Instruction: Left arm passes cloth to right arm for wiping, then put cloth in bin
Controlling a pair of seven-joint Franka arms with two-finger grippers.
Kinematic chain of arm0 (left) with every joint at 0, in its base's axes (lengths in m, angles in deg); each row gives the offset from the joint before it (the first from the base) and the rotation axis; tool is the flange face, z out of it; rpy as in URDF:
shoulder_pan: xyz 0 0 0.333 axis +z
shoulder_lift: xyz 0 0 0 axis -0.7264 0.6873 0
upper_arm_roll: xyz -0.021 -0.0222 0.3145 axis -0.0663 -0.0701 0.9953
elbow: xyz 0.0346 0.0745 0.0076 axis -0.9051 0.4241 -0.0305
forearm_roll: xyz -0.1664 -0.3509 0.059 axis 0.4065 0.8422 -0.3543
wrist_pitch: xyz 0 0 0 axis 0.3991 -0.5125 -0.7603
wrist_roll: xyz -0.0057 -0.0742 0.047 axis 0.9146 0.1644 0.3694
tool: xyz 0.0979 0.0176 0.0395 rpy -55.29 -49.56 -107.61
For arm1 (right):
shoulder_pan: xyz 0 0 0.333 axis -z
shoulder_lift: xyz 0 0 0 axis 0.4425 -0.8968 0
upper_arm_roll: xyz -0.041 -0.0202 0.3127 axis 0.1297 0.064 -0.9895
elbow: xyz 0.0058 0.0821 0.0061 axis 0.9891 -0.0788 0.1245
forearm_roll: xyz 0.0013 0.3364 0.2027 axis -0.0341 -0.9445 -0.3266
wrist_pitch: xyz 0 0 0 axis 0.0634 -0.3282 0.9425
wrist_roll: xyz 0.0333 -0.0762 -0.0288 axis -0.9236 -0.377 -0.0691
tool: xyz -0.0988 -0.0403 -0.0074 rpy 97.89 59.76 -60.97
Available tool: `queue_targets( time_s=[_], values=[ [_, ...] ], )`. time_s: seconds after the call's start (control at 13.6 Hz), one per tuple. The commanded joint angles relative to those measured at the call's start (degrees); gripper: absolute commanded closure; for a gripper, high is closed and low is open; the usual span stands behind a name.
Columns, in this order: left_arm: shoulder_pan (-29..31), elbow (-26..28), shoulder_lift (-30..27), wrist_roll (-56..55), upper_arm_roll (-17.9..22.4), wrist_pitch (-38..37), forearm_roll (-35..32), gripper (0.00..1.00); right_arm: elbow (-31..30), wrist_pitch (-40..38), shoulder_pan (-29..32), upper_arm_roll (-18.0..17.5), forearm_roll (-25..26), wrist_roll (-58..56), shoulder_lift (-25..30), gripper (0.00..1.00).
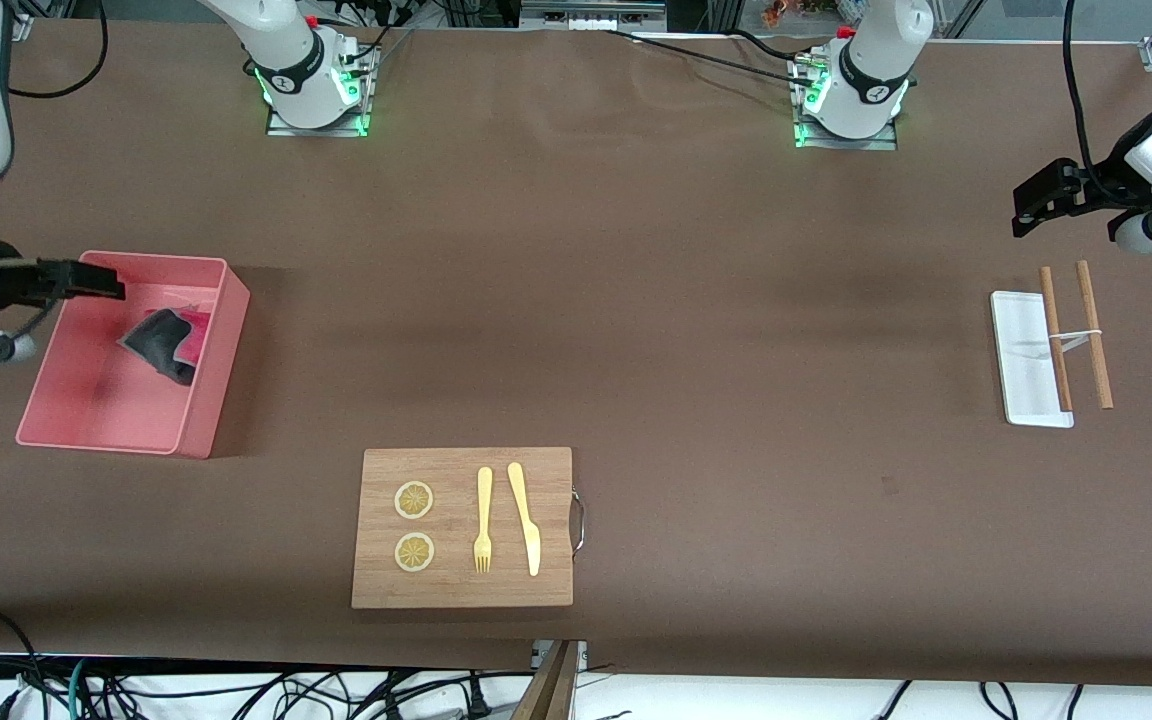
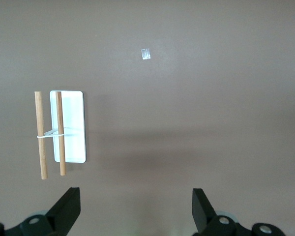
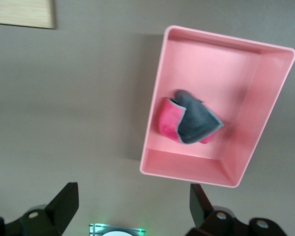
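Cloth (image 1: 168,342) down in the bin (image 1: 206,400) — crumpled, grey side mostly up, pink peeking out along one edge, lying against the wall nearest the bench's middle. Same story from the right wrist view: cloth (image 3: 191,119) bunched against one long wall of the bin (image 3: 236,59), rest of the floor bare.

Right gripper (image 1: 86,281) hung over the bin's rim at the right arm's end of the bench, jaws released and gaping wide, nothing between them. Both fingertips (image 3: 66,199) seen spread well apart in the right wrist view, clear of the cloth.

Left gripper (image 1: 1036,205) up in the air at the left arm's end of the bench, over bare surface near the white tray (image 1: 1021,360). Jaws released there too, fingertips (image 2: 69,204) set wide, holding nothing.

Two wooden sticks (image 1: 1076,335) lay side by side, one across the tray's edge, the other just beside the tray on the bench, joined by a thin white band. Seen again from the left wrist view: tray (image 2: 76,125), sticks (image 2: 41,135), and a small pale scrap (image 2: 145,54) alone on the bench.

Wooden board (image 1: 456,590) sat nearer the front camera than the bin, toward mid-bench. On it: two lemon slices (image 1: 414,500), a yellow fork (image 1: 483,520), a yellow knife (image 1: 526,520), side by side.
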Motion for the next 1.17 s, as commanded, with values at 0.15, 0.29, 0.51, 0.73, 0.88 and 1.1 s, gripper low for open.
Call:
queue_targets(
  time_s=[0.15,0.29,0.51,0.73,0.88,1.1],
  values=[
    [-0.3,-1.5,0.5,1.2,-0.1,-1.1,-1.3,0.0,-3.4,-1.2,5.1,-6.2,1.1,0.5,7.8,0.0],
    [-0.3,-1.5,0.5,1.2,0.0,-1.0,-1.2,0.0,-3.4,-1.1,6.0,-6.5,1.1,0.5,10.8,0.0],
    [-0.3,-1.5,0.5,1.2,0.0,-1.0,-1.2,0.0,-6.0,-0.3,7.7,-6.8,1.1,0.8,14.1,0.0],
    [-0.3,-1.5,0.5,1.2,0.0,-1.0,-1.2,0.0,-6.5,-2.6,8.0,-7.5,1.0,4.5,14.6,0.0],
    [-0.4,-1.5,0.6,1.3,0.0,-0.4,-1.1,0.0,-6.8,-3.0,8.0,-8.9,0.9,10.4,14.9,0.0],
    [-0.9,-1.6,0.5,1.2,0.0,0.0,-1.1,0.0,-6.1,-4.1,8.0,-10.1,0.9,14.8,14.1,0.0]
  ],
)
